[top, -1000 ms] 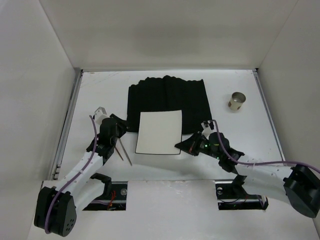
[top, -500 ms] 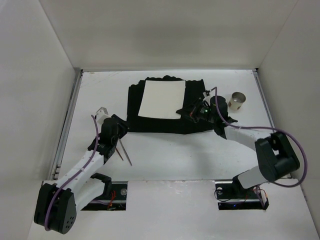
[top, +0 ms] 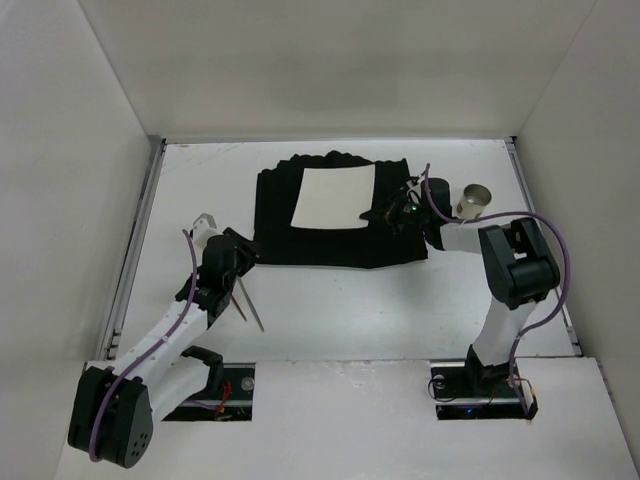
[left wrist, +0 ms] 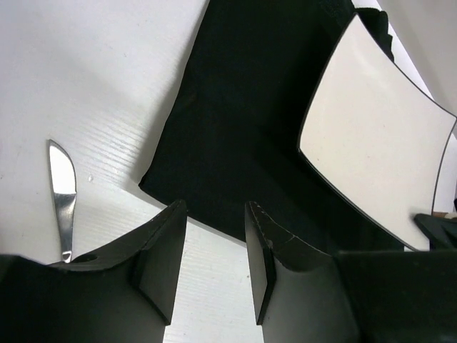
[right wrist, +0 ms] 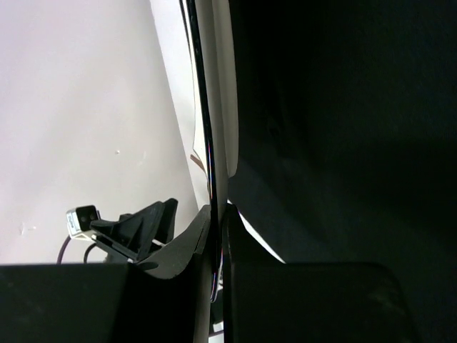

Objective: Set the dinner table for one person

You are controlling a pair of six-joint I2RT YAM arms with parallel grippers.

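White desk (top: 200, 190) underlies everything from the top view, and the right tool (top: 380, 214) is pinching the square plate (top: 333, 197) over the black mat (top: 330, 245). Left wrist: left tool (left wrist: 214, 209) released and grasping nothing, knife (left wrist: 63, 189) lying just beside it on the desk. Right wrist: tool clamped on the plate's edge.

Table (top: 330, 300): large, flat, matte white, roughly rectangular. Sits level and fills the floor between white walls on three sides. Close up, the surface shows fine parallel ribbing and a few small specks.
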